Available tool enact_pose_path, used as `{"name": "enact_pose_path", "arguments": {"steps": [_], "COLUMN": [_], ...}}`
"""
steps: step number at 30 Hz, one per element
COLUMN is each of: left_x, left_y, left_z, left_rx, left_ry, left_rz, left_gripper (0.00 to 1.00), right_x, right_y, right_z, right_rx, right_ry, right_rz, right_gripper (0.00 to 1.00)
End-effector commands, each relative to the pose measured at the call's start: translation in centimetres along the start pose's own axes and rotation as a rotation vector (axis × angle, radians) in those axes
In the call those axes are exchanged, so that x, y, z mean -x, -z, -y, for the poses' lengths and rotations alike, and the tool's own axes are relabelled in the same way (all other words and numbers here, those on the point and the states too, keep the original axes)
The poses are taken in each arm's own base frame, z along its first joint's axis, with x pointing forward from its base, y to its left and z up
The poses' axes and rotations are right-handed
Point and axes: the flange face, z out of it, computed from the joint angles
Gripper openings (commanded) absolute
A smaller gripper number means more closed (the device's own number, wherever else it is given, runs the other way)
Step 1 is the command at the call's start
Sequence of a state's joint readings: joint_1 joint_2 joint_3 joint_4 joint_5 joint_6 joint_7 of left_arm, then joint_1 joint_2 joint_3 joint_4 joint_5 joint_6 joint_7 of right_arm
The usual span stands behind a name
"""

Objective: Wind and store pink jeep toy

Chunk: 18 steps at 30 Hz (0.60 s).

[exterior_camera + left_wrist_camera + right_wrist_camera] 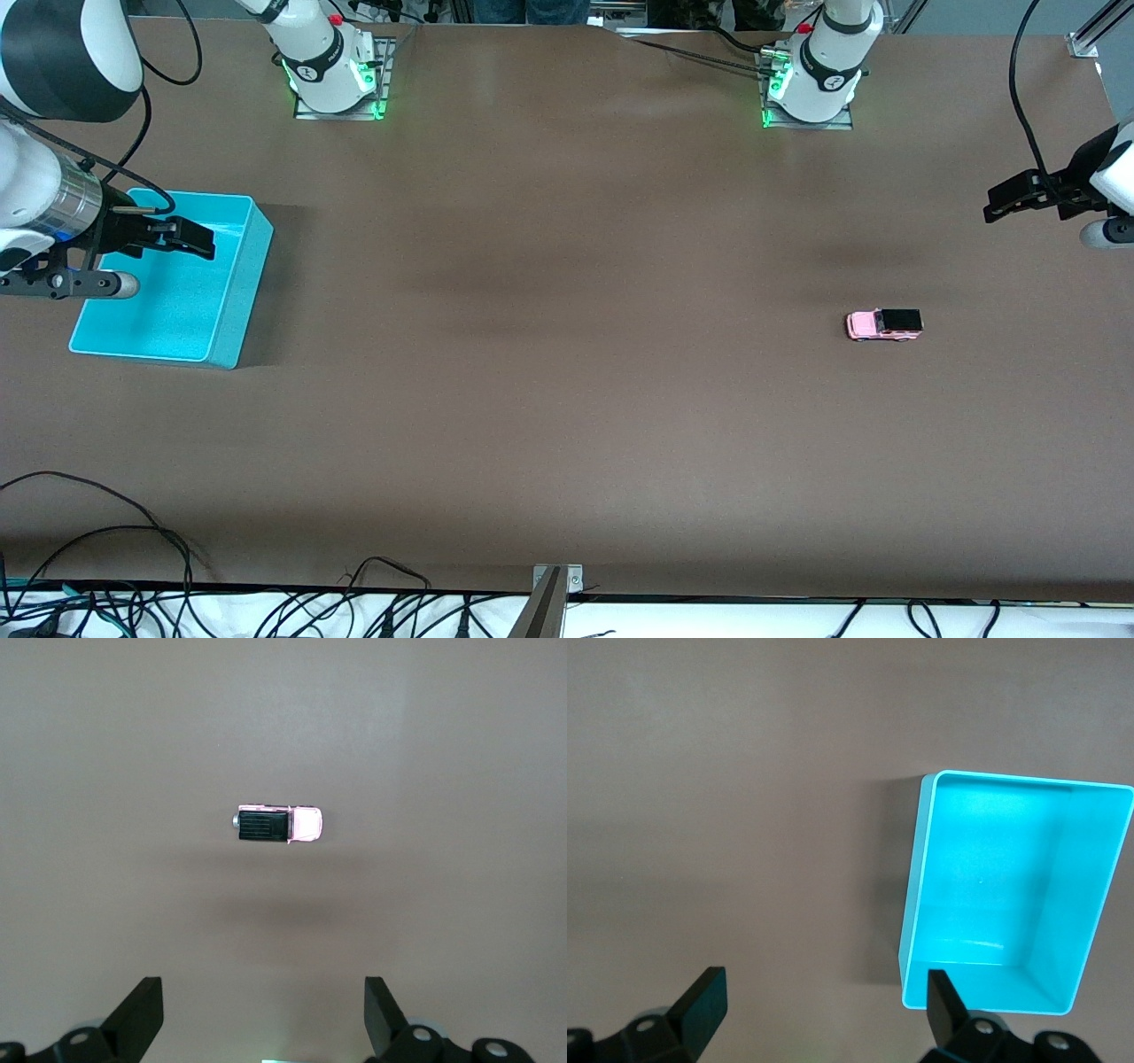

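Note:
The pink jeep toy [884, 325], pink with a black roof, stands alone on the brown table toward the left arm's end. It also shows in the left wrist view [279, 824]. My left gripper [1001, 206] hangs open and empty in the air, off to the side of the jeep; its jaws are wide apart [263, 1014]. The turquoise bin [252, 266] sits empty at the right arm's end and shows in the right wrist view [917, 877]. My right gripper [199, 239] is open and empty [824, 1005] over the bin's edge.
The two arm bases [337, 66] [815, 80] stand along the table edge farthest from the front camera. Loose cables [133, 549] and a metal bracket [554, 585] lie at the nearest edge. Brown tabletop stretches between the bin and the jeep.

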<state>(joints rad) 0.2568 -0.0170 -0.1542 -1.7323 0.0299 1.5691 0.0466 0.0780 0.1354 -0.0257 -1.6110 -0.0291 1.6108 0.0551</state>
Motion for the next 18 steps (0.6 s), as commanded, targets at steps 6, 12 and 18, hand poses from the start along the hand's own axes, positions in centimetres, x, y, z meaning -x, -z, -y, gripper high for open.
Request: {"name": "enact_pose_path", "arguments": {"steps": [6,12,18], "left_x": [-2.1,-2.5,-2.3], "left_y": [-3.8,-10.4,-15.8], "left_z": [-0.6,-0.8,-0.3], "left_rx": [0.028,0.023,0.017], "left_ry": [-0.023,-0.025,-0.028], "left_rz": [0.028,-0.024,-0.054], "left_gripper": [1.00,1.00,1.00], "right_x": [0.0,0.0,0.0], "right_y": [0.3,0.3,0.3], "right_z": [-0.1,-0.1,-0.1], "right_rx": [-0.016,-0.016,-0.016], "right_ry": [0.007,0.008,0.008], "right_rz": [-0.003,-0.003,-0.003], "right_gripper": [1.00,1.00,1.00]}}
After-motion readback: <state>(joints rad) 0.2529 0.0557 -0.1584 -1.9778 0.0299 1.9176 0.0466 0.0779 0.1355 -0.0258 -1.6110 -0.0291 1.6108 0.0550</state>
